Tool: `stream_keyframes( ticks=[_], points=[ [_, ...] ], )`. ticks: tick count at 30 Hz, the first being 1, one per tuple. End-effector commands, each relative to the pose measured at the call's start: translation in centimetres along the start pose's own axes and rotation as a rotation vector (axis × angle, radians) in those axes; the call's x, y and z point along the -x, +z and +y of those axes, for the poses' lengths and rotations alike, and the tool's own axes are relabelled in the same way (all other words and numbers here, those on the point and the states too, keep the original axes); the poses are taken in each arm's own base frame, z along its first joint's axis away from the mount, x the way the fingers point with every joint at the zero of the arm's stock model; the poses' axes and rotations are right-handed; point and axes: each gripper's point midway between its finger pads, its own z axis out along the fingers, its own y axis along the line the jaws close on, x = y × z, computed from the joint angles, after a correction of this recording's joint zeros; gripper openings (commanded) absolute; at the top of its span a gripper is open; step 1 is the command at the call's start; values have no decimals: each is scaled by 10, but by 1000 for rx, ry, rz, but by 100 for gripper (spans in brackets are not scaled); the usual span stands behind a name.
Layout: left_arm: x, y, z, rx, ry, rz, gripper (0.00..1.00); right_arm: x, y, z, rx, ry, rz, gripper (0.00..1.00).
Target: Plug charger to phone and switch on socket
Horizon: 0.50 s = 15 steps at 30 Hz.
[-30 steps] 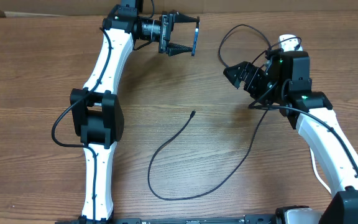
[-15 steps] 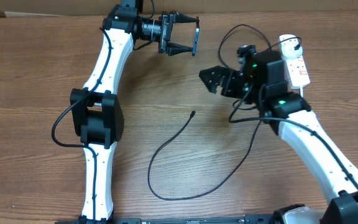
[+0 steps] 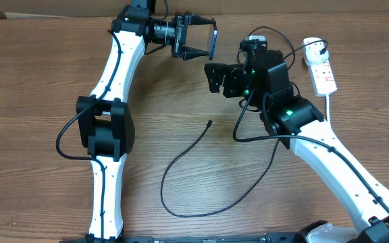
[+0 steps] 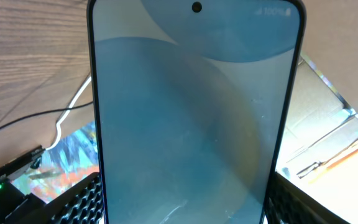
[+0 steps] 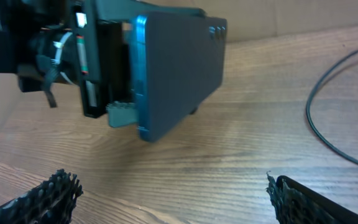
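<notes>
My left gripper [image 3: 201, 42] is shut on the phone [image 3: 213, 42] and holds it on edge above the table's far middle. The phone's lit blue-white screen [image 4: 194, 112] fills the left wrist view; its blue-grey back [image 5: 179, 68] shows in the right wrist view. My right gripper [image 3: 216, 77] is open and empty, just right of and below the phone. The charger cable [image 3: 181, 162] curves across the table's middle, its plug tip [image 3: 210, 123] free. The white socket [image 3: 321, 67] lies at the far right. The adapter is plugged into the socket.
The thick white cord [image 3: 331, 111] runs down from the socket. A loop of black cable [image 3: 262, 30] lies behind my right arm. A cardboard box edge [image 3: 46, 7] lines the back of the table.
My right gripper has swung left from near the socket toward the phone. The left gripper with the phone and the cable on the table have not moved.
</notes>
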Motion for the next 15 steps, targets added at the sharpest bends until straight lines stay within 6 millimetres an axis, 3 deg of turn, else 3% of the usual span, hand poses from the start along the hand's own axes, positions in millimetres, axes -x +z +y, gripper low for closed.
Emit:
stream_keyframes(
  ticks=[1,7,11,15],
  points=[
    [-10,4,-10,-3,82,6,67,17,-8,8,-7,-25,-56,99],
    [-14,17,-6,17,93,6,67,22,-9,20,24,-24,-85,99],
    [-17,23,-5,24,115,13,67,32,-9,12,-26,-20,-135,92],
    [-18,25,-4,27,167,18,64,33,-7,11,-31,-12,-139,91]
  ],
)
